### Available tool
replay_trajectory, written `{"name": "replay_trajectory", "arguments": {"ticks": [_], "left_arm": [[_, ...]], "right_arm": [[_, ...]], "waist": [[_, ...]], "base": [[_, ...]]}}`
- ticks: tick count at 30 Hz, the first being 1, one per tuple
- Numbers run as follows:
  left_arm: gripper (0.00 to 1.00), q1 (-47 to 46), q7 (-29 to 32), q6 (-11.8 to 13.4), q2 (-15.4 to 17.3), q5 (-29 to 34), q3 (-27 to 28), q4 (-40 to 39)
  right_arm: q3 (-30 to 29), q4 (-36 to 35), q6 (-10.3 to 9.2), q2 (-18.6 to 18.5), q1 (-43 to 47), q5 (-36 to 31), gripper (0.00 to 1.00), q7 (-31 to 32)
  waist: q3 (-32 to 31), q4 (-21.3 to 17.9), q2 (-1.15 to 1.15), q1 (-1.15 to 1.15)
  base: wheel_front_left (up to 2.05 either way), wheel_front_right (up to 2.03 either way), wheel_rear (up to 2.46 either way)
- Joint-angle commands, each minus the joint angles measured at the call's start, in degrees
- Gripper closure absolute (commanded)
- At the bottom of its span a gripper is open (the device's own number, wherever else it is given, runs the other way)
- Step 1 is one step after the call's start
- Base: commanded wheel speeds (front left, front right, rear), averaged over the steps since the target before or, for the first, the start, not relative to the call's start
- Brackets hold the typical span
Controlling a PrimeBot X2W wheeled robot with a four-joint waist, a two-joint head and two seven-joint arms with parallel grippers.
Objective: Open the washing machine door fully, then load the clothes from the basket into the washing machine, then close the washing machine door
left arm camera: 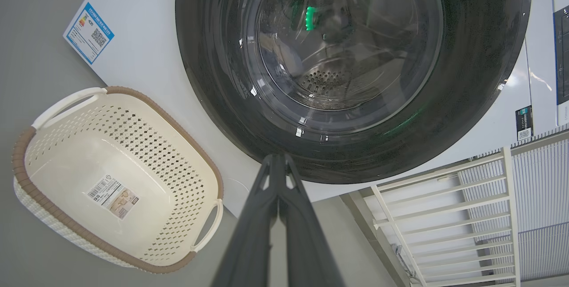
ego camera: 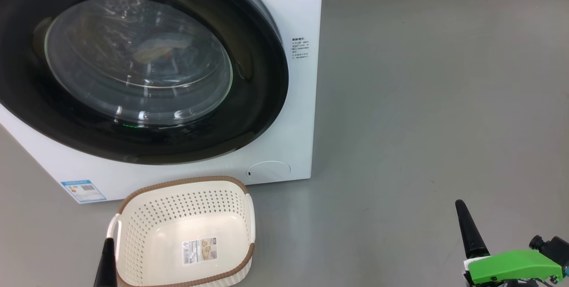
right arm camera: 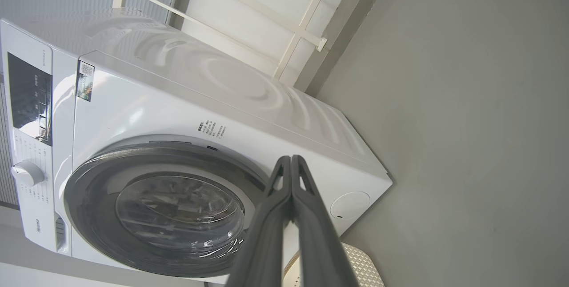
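Washing machine [ego camera: 302, 100] stands on grey floor [ego camera: 422, 100]. The washing machine door [ego camera: 138, 60] sits flush against the front, black rim all round. Through the glass a dim pale blue-and-tan shape, seemingly the clothes [ego camera: 155, 53].

Basket [ego camera: 151, 220] is on the floor just in front of the machine, below the door and near the round flap [ego camera: 269, 169]; nothing in it but a label sticker [ego camera: 200, 250]. It lies between the left gripper [left arm camera: 277, 160] and the machine's lower front. Whether it touches the machine cannot be told.

Left gripper: fingers pressed together, holding nothing, beside the basket's left handle in the head view. Right gripper [right arm camera: 291, 160]: fingers together, holding nothing, well off to the right over bare floor.

Left wrist view adds the perforated steel drum [left arm camera: 329, 82] and a white railing [left arm camera: 444, 216]. Right wrist view adds the control panel [right arm camera: 29, 96] and dial [right arm camera: 27, 172]. Head view gives the blue label [ego camera: 83, 190] low on the front.
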Motion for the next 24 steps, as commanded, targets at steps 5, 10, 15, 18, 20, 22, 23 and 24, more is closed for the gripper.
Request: {"name": "replay_trajectory", "arguments": {"ticks": [5, 10, 15, 18, 20, 22, 23, 24], "left_arm": [[1.00, -3.1, 1.1, -1.1, 1.2, -4.3, 1.6, -0.5], [1.00, -3.8, 1.9, -1.4, 1.3, -7.5, 1.8, -0.1], [1.00, -4.3, 2.6, -1.6, 1.3, -10.1, 1.9, 0.3], [1.00, -4.7, 3.1, -1.8, 1.4, -12.0, 2.0, 0.5], [1.00, -5.0, 3.4, -1.9, 1.4, -13.3, 2.1, 0.7], [1.00, -5.2, 3.7, -2.0, 1.4, -14.6, 2.1, 0.9], [1.00, -5.4, 3.9, -2.1, 1.5, -15.2, 2.1, 1.0], [1.00, -5.5, 4.1, -2.1, 1.5, -15.9, 2.2, 1.1]], "right_arm": [[0.4, -1.2, -0.04, -0.6, -2.7, 4.5, 1.00, 1.3], [0.2, -1.1, -0.05, -0.6, -2.8, 7.7, 1.00, 2.1], [0.0, -1.0, -0.05, -0.5, -2.9, 10.2, 1.00, 2.8], [-0.2, -1.0, -0.06, -0.5, -3.0, 12.1, 1.00, 3.3], [-0.3, -1.0, -0.06, -0.5, -3.0, 13.4, 1.00, 3.7], [-0.4, -0.9, -0.06, -0.5, -3.1, 14.6, 1.00, 4.0], [-0.4, -0.9, -0.06, -0.5, -3.1, 15.3, 1.00, 4.2], [-0.5, -0.9, -0.07, -0.5, -3.2, 15.9, 1.00, 4.4]], "waist": [[0.0, 0.0, 0.00, 0.00], [-0.1, -0.1, 0.00, 0.00], [-0.1, -0.1, 0.00, 0.00], [-0.2, -0.1, 0.00, 0.00], [-0.2, -0.1, 0.00, 0.00], [-0.2, -0.1, 0.00, 0.00], [-0.2, -0.1, 0.00, 0.00], [-0.2, -0.1, 0.00, 0.00]], "base": [[0.00, 0.00, 0.00], [0.00, 0.00, 0.00], [0.00, 0.00, 0.00], [0.00, 0.00, 0.00], [0.00, 0.00, 0.00], [0.00, 0.00, 0.00], [0.00, 0.00, 0.00], [0.00, 0.00, 0.00]]}}
